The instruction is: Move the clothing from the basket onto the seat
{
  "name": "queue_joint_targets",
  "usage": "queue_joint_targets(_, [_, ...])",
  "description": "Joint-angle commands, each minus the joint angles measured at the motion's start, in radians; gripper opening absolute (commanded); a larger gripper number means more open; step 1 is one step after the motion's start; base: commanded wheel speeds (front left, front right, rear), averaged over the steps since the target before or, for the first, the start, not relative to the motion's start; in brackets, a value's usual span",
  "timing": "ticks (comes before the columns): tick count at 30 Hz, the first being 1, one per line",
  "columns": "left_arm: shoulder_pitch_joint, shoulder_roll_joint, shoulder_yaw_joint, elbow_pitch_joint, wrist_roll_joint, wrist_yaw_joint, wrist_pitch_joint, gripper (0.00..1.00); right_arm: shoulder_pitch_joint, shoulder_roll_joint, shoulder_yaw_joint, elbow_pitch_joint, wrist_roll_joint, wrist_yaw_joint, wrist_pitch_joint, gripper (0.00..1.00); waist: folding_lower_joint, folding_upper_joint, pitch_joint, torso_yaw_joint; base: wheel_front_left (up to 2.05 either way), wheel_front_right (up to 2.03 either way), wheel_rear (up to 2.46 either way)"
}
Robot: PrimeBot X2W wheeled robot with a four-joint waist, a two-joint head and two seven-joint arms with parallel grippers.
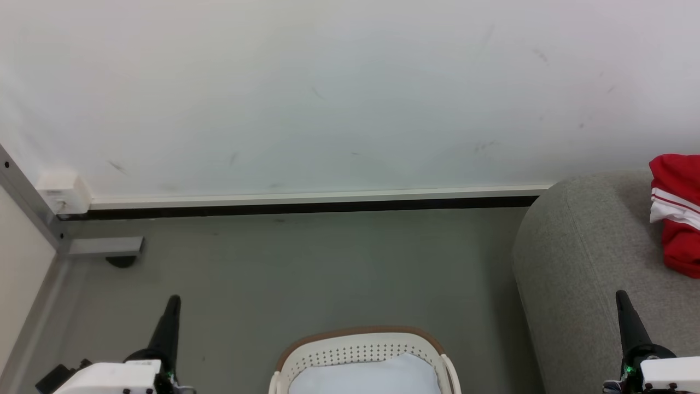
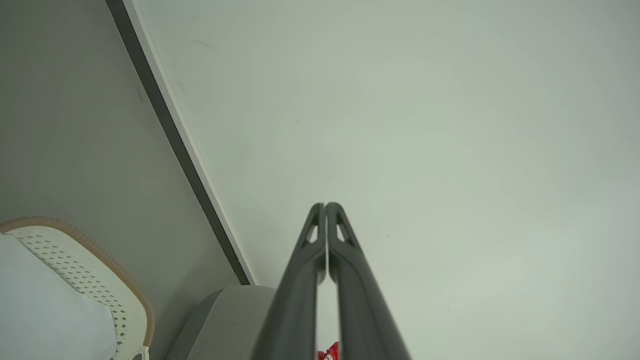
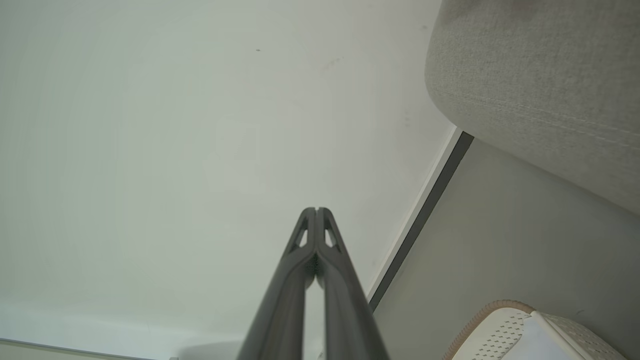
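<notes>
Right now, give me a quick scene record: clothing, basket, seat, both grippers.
clothing: red with white stripes, lying on the seat
seat: light grey, on the robot's right
basket: on the floor, front centre, pale blue cloth inside
left gripper: shut, empty
right gripper: shut, empty

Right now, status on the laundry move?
Left gripper shut, empty. Right gripper shut, empty. Red clothing on seat. Basket holds pale cloth.
</notes>
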Motion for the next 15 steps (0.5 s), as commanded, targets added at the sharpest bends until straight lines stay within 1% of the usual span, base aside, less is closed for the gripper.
queue_joint_targets(1, [-0.016, 0.002, 0.007, -0.005, -0.021, -0.005, 0.008, 0.0, -0.013, -0.008, -0.006, -0.009, 0.03, -0.002, 0.005, 0.0, 0.0, 0.0, 0.0, 0.001, 0.0, 0.0, 0.0])
queue_joint_targets(15, [-0.027, -0.001, 0.023, -0.006, -0.111, -0.016, 0.032, 0.0, -0.018, -0.015, -0.01, -0.013, 0.134, -0.002, 0.023, 0.0, 0.0, 0.0, 0.004, 0.013, 0.0, 0.0, 0.0])
